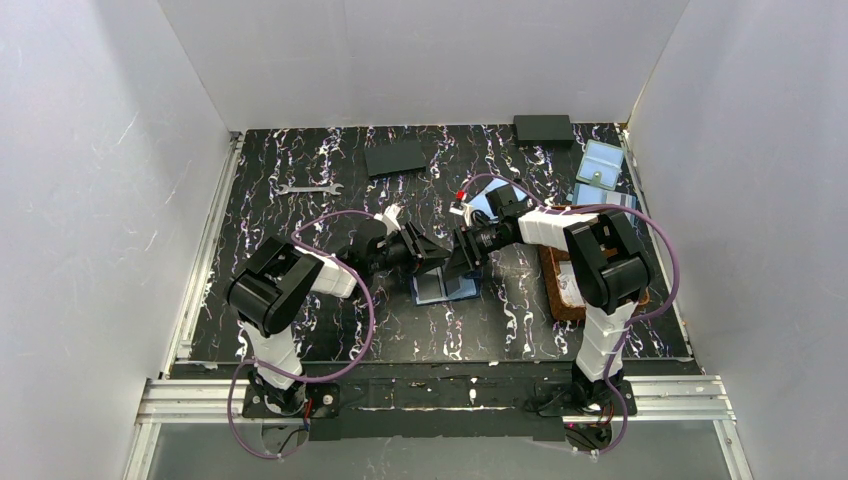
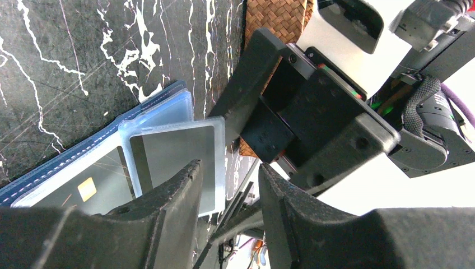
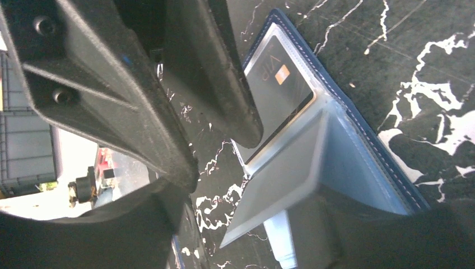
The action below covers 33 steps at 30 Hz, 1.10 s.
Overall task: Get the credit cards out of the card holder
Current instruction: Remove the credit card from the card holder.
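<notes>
The navy card holder [image 1: 445, 288] lies open on the black marbled table between the two arms. It also shows in the left wrist view [image 2: 162, 109] and the right wrist view [image 3: 358, 162]. A dark grey-black credit card with a gold chip [image 2: 84, 190] [image 3: 277, 89] sits in one clear pocket. A clear middle leaf [image 2: 179, 157] [image 3: 280, 190] stands lifted. My left gripper [image 1: 438, 262] [image 2: 229, 168] is open just over the holder's edge. My right gripper [image 1: 463, 260] [image 3: 246, 207] is open, with the lifted leaf between its fingers. The orange-tan card is out of view.
A brown woven tray [image 1: 560, 300] [image 2: 274, 17] stands right of the holder, under the right arm. Pale blue pouches [image 1: 602, 160] lie at the back right. Two flat black pads [image 1: 397, 157] [image 1: 543, 127] and a wrench [image 1: 308, 188] lie at the back.
</notes>
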Motion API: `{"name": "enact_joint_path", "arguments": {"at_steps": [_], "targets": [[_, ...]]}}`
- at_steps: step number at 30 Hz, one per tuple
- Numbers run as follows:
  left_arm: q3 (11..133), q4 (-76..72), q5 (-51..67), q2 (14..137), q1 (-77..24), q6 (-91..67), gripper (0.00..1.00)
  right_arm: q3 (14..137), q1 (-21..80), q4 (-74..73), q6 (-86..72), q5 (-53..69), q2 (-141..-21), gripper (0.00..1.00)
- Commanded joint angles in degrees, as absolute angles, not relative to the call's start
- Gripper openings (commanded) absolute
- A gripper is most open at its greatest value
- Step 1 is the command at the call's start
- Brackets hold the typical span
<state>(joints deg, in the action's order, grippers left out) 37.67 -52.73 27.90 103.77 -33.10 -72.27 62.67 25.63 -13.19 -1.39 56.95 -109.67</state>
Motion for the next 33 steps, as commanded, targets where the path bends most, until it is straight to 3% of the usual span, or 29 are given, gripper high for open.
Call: {"name": "enact_joint_path", "arguments": {"at_steps": [1, 3, 9, 13, 17, 20, 27, 33], "targets": [[38.81, -53.61, 28.11, 103.73, -33.22, -72.14, 0.39, 62.31, 25.27, -13.51, -1.06, 54.21, -108.59, 0.54], [38.33, -53.62, 27.53, 103.10, -33.14, -71.73, 0.39, 62.23, 25.10, -13.62, -1.04, 53.48, -108.31, 0.45], [34.28, -53.70, 25.06, 98.29, -32.18, -68.84, 0.40, 61.80, 23.98, -13.88, -1.28, 52.32, -107.68, 0.40], [30.97, -53.70, 23.65, 93.93, -31.76, -66.42, 0.45, 61.79, 23.82, -14.06, -1.72, 51.76, -107.88, 0.22], [27.55, -54.43, 23.14, 90.19, -31.73, -66.00, 0.57, 62.06, 23.58, -14.18, -2.41, 52.58, -108.35, 0.03], [25.32, -57.26, 24.45, 89.19, -31.75, -67.03, 0.62, 61.45, 22.89, -12.47, -4.38, 56.09, -107.84, 0.01], [23.11, -73.27, 28.91, 95.10, -32.40, -72.72, 0.62, 58.82, 22.55, -3.76, -10.99, 66.69, -107.04, 0.01], [22.97, -76.26, 28.51, 97.96, -33.44, -73.00, 0.61, 58.83, 22.33, -2.17, -9.95, 73.90, -106.97, 0.01]]}}
